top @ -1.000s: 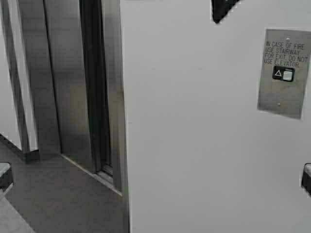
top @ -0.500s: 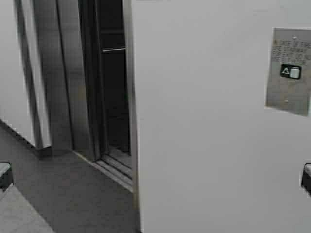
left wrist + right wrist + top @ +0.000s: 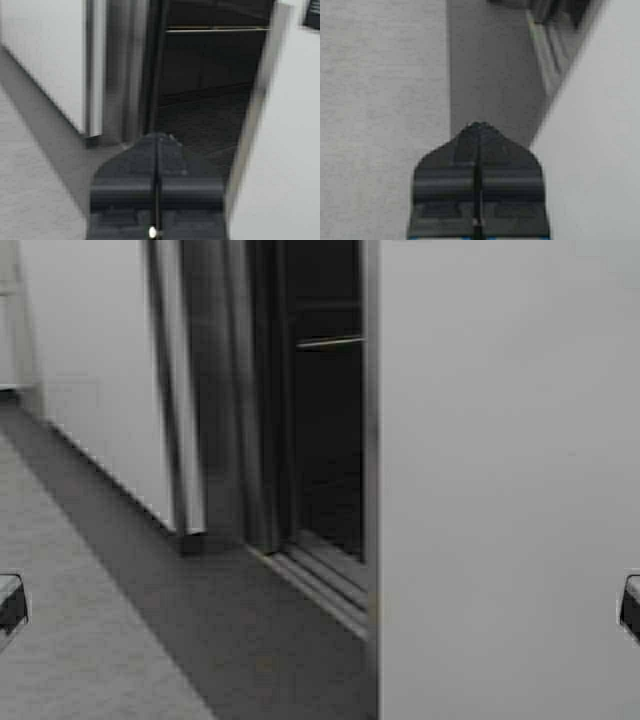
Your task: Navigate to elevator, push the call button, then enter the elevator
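We've got the elevator [image 3: 320, 440] standing open, its dark cabin dead ahead of our left gripper [image 3: 157, 142], handrail [image 3: 217, 30] showing inside. Bare floor [image 3: 90, 640] runs wide to that pincer's left; the white wall [image 3: 500, 490] crowds right up beside our right gripper [image 3: 477, 129]. Both pincers are pressed together. We've swung since half a second ago: the doorway now sits nearer centre, and the call button plate has slid out of view. In the high view, both arms are clipped at the edges.
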`<state>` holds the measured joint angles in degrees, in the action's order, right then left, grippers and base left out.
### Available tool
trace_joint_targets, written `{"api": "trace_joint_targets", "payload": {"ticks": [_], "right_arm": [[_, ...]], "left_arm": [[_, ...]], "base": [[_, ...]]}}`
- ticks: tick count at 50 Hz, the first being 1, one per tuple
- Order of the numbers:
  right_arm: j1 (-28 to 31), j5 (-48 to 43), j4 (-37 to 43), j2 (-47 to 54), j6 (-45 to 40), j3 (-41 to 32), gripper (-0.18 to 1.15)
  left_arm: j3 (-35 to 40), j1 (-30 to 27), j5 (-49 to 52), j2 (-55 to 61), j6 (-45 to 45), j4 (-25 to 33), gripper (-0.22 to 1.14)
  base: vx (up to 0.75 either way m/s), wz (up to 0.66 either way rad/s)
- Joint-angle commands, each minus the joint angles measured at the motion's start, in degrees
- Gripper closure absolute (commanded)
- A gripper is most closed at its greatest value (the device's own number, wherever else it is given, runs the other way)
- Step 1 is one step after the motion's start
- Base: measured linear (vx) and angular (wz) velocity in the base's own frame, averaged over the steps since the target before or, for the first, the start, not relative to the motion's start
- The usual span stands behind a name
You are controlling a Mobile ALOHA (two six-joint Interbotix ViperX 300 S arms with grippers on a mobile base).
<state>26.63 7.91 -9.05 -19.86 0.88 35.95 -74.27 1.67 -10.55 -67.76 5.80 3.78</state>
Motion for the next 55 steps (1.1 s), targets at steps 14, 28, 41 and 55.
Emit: {"api": "trace_joint_targets", "payload": {"ticks": [14,28,41,55], "right_arm": [[0.09,-1.67,0.44,-1.05,-1.93,0.26,0.91],[0.09,-3.60,0.09,-1.05,-2.81,0.62,0.91],[0.00,-4.75,-0.88,-0.62,-2.64,2.29,0.91],[-1.67,-4.92,-0.88,-2.37,-2.90,3.34,0.91]], "left_arm": [[0.00,0.09,-2.72,1.05,0.09,0.09,0.90],[0.00,0.09,-3.78,1.67,0.18,0.09,0.90],[-0.09,0.09,-4.04,3.25,0.09,0.09,0.90],[0.35,0.09,-4.13,3.69,-0.26,0.09,0.90]], "base": [[0.12,0.62],[0.16,0.59],[0.23,0.31],[0.38,0.14]]}}
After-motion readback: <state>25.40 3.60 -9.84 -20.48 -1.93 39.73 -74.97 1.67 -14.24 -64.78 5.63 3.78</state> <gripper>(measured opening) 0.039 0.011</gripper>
